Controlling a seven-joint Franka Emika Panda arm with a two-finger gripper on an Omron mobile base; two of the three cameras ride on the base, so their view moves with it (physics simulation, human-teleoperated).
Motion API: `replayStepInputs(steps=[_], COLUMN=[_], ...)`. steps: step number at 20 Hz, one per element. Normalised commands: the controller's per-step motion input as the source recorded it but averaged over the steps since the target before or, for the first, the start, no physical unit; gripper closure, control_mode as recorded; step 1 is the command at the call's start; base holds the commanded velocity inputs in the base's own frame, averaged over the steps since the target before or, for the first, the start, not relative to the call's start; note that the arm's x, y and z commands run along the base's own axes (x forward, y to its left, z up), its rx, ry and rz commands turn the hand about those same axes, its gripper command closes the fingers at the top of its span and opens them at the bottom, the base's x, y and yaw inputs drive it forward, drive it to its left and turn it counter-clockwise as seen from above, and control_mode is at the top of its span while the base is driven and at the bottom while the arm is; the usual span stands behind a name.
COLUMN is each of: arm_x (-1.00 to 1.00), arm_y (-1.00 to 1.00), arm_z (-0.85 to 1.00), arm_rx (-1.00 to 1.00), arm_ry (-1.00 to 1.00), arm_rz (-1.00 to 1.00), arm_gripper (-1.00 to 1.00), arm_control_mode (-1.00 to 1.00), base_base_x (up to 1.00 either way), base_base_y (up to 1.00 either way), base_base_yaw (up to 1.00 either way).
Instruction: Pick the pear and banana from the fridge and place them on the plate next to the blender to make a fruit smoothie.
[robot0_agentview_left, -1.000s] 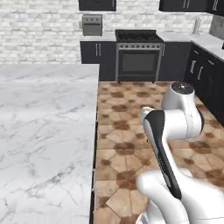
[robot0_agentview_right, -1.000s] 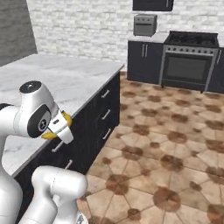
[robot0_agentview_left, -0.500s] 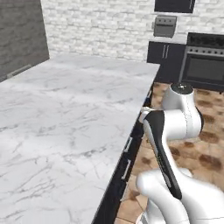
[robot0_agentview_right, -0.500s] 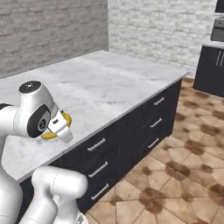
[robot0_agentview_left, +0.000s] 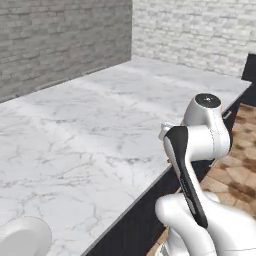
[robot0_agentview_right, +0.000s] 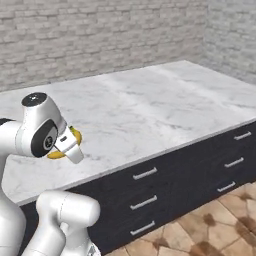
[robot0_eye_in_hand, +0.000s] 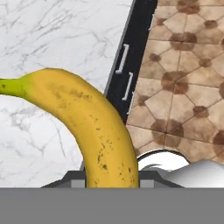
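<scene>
Hand view: my fingers (robot0_eye_in_hand: 109, 181) clamped on banana (robot0_eye_in_hand: 87, 122), long axis running ahead from grip, curving over desk (robot0_eye_in_hand: 43, 39) edge. White plate (robot0_agentview_left: 22, 237) sits at near desk corner.

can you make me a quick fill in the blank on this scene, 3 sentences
1. The gripper is shut on the ____.
2. The counter has a white ____ top.
3. The drawers under the counter are ____ in colour.

Missing words: banana; marble; black
</scene>
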Motion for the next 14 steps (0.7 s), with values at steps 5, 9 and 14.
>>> replayStepInputs(steps=[5, 9, 14], arm_x=[0.00, 0.00, 0.00], arm_y=[0.00, 0.00, 0.00], arm_z=[0.00, 0.00, 0.00], arm_rx=[0.00, 0.00, 0.00], arm_ry=[0.00, 0.00, 0.00], arm_rz=[0.00, 0.00, 0.00], arm_gripper=[1.00, 1.00, 1.00], arm_control_mode=[1.00, 1.00, 1.00], base_base_x=[-0.06, -0.01, -0.54], base_base_y=[0.02, 0.12, 0.35], base_base_yaw=[0.65, 0.62, 0.48])
